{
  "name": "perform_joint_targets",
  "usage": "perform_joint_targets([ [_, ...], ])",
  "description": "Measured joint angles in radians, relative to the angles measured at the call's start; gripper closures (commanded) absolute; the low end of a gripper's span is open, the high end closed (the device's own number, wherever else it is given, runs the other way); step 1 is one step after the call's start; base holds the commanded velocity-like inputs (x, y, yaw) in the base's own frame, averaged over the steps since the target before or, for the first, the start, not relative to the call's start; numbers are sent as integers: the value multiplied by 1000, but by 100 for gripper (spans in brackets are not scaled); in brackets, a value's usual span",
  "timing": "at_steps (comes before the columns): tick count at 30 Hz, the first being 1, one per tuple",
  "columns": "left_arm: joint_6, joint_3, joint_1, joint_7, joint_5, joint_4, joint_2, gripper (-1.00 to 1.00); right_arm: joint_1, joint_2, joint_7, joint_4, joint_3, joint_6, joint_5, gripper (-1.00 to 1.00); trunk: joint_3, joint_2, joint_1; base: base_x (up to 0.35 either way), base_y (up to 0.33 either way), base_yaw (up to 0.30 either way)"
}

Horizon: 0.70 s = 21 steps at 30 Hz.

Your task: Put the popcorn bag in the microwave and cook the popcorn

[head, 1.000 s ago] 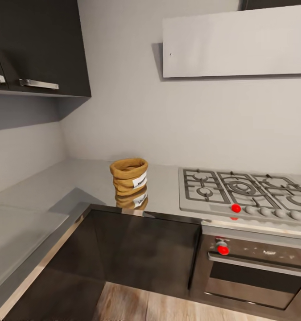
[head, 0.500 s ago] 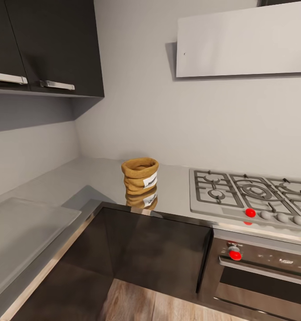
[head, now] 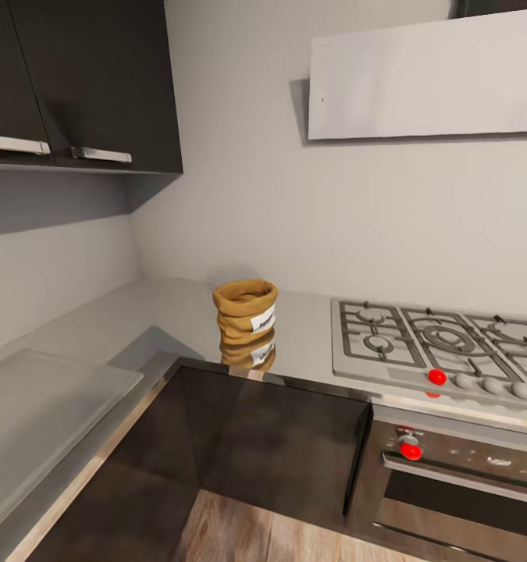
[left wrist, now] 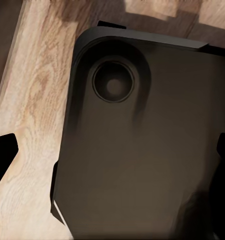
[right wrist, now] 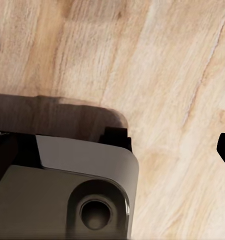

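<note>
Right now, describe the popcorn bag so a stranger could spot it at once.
Find the grey countertop running along the back wall, left of the gas hob. The popcorn bag stands upright near its front edge: a squat tan sack, open-topped, with a white label, the lone brown item there.

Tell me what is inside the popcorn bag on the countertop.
The popcorn bag stands upright and open on the countertop. Only its rolled rim and a shaded tan inner wall show in the head view; the rim hides whatever lies deeper inside.

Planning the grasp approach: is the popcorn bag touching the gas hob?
Apart. The head view shows a strip of bare countertop between the popcorn bag and the gas hob.
</note>
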<state>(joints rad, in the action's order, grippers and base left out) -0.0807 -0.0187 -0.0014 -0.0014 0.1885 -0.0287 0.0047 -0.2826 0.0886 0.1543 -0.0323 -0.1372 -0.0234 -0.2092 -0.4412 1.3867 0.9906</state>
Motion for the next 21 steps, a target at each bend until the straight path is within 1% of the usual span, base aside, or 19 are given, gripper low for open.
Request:
perform_joint_targets([
  [4,0,0,0,0,0,0,0,-100,1,5,0,2,0,-3,-1,-100,13,-28,-15,0,0,0],
  [12,0,0,0,0,0,0,0,-100,2,3,0,3,0,-4,-2,-100,38,-84,-46,0,0,0],
  [21,-1,0,0,-1,0,0,2,-100,2,0,0,3,0,-2,-1,-100,38,-84,-46,0,0,0],
])
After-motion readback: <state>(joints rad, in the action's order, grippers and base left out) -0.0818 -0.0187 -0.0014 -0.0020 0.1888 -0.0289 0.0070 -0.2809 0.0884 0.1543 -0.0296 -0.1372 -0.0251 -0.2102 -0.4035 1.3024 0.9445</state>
